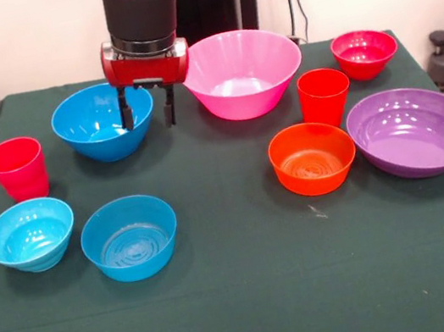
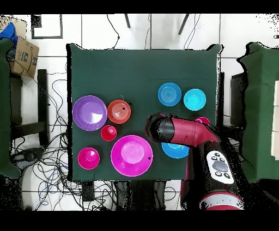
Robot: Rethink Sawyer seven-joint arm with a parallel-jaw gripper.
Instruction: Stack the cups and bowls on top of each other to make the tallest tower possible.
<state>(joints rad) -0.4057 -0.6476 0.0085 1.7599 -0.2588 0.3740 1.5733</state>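
All the bowls and cups stand apart on the green cloth; nothing is stacked. My gripper (image 1: 147, 112) is open and empty, its two fingers above the cloth, in front and to the right of the deep blue bowl (image 1: 102, 122). The large pink bowl (image 1: 242, 72) is just to its right. The pinkish-red cup (image 1: 16, 168), light-blue bowl (image 1: 29, 234) and small blue bowl (image 1: 129, 236) are at the left. The orange-red cup (image 1: 323, 96), orange bowl (image 1: 312, 157), purple bowl (image 1: 414, 130) and small red bowl (image 1: 364, 52) are at the right.
In the overhead view the arm (image 2: 182, 132) covers the gripper, part of the deep blue bowl (image 2: 175, 151) and most of the pinkish-red cup (image 2: 203, 120). The table (image 1: 254, 298) is bare green cloth at the near side. Cables lie on the floor around it.
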